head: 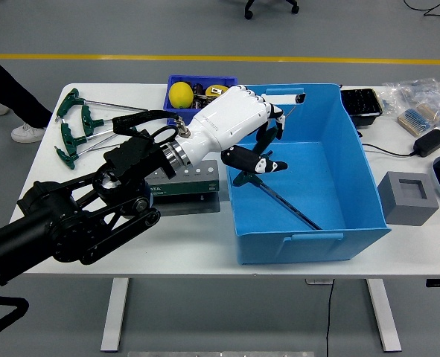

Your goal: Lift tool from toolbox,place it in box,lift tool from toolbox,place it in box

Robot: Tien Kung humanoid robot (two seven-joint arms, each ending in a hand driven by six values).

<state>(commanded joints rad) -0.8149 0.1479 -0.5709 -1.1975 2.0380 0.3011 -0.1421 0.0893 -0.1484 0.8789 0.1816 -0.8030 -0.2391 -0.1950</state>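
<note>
Head view:
Left hand (249,141): you see it over the box (354,160), fingers curled on a tool (288,113).
Second tool (273,195): lying in the box, just below your hand.
Toolbox (197,177): on the counter (182,238), left of the box.

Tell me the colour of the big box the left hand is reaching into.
The box is light blue, seen in the head view.
</note>
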